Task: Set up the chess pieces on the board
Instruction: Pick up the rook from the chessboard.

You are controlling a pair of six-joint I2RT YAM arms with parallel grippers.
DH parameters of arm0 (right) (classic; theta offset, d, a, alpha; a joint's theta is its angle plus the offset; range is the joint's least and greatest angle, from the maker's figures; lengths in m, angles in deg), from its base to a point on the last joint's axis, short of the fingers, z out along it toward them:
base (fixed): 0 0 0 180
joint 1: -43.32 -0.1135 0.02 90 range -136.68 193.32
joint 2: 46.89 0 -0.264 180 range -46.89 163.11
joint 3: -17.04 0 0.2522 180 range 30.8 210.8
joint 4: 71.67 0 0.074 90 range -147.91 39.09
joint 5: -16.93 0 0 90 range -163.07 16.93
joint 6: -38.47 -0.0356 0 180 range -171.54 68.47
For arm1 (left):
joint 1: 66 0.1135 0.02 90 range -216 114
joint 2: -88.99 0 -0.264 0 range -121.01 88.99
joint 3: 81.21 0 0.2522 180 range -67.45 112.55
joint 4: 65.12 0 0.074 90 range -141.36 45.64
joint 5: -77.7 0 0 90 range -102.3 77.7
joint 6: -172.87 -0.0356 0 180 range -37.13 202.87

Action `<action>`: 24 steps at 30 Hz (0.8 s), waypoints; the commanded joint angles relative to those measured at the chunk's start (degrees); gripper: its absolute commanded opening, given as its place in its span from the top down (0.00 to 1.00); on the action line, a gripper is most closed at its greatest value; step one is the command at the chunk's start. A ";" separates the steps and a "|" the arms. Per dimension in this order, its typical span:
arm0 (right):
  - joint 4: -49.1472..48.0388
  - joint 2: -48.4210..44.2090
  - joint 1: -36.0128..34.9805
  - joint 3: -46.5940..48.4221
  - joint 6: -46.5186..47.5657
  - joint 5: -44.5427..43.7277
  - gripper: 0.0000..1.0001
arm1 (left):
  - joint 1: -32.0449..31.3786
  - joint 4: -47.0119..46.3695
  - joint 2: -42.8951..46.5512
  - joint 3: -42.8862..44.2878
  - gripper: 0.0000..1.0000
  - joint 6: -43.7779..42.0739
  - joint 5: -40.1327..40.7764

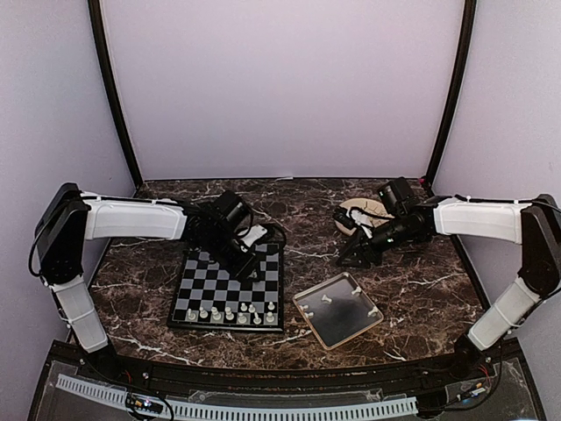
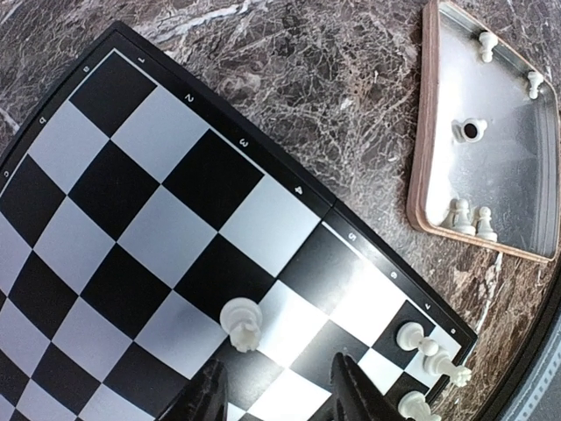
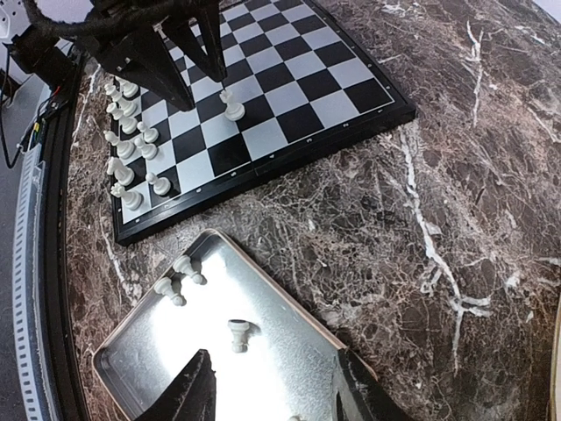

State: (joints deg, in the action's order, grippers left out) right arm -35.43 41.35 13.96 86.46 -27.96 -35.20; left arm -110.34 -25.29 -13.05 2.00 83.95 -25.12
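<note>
On your left, the left gripper (image 1: 248, 260) hangs over the board (image 1: 197, 282), near its far right corner. In the left wrist view its two fingers (image 2: 210, 390) stand apart and hold nothing. One white piece (image 2: 241, 323) stands upright on a dark square just in front of them, at 11 o'clock from the gap and apart from both. The board lies flat on the marble table (image 1: 421, 289), at 8 o'clock from the table's middle. Most chess pieces (image 1: 230, 314) stand in rows along its near edge. At 3 o'clock from the board is the metal tray (image 1: 308, 296), with a few more pieces (image 3: 184, 265) in it, some lying down. The right gripper (image 3: 273, 360) hovers above the tray's far side, its fingers apart and empty. At 1 o'clock from the tray a round plate (image 1: 355, 206) lies behind that arm.
</note>
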 commanded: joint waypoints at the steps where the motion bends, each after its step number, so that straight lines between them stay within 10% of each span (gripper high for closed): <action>1: -4.05 -0.84 0.65 -0.46 0.77 3.09 0.54 | -0.30 3.69 -1.39 2.79 0.57 -0.94 0.99; 24: -4.12 0.61 0.72 -0.64 1.06 4.19 0.55 | -0.58 3.55 -7.85 8.28 0.85 -0.68 2.71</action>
State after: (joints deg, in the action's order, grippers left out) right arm -38.47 41.40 14.50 86.26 -27.59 -32.10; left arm -110.65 -23.39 -21.16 8.56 83.63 -22.17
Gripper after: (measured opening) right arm 0.453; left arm 0.170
